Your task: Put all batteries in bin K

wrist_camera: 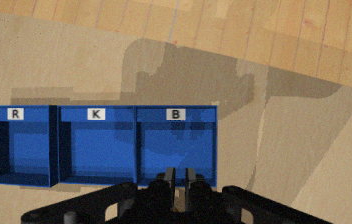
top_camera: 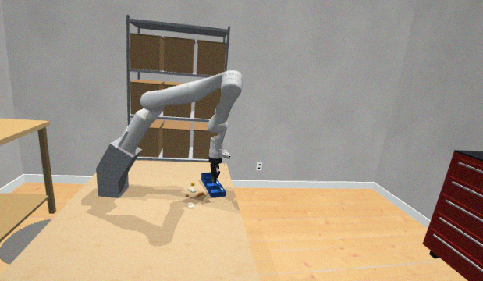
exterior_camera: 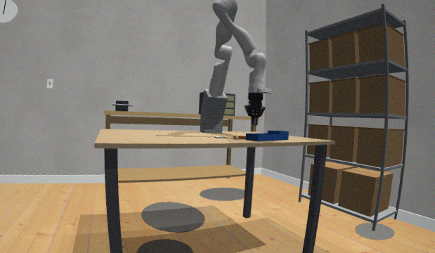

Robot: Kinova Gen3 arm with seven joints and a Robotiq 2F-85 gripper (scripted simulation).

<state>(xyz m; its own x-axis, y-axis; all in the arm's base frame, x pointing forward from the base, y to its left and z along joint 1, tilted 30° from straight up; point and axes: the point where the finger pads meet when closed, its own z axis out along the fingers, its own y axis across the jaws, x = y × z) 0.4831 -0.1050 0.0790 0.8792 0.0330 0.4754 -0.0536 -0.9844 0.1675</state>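
Observation:
A blue bin row [top_camera: 218,192] [exterior_camera: 273,135] with compartments marked R, K [wrist_camera: 96,114] and B [wrist_camera: 175,114] stands at the table's right edge. All three compartments look empty. My gripper [top_camera: 214,180] [exterior_camera: 254,123] [wrist_camera: 180,179] hangs a little above the near edge of compartment B. Its fingers are nearly together, with nothing seen between them. An orange battery [top_camera: 200,193] lies on the table left of the bin. A small dark cylinder [top_camera: 186,194] stands a little further left.
A yellow die [top_camera: 193,183] and two white dominoes [top_camera: 191,190] [top_camera: 190,205] lie near the battery. The arm's grey base [top_camera: 113,172] stands at the table's far left. The table edge runs just right of the bin.

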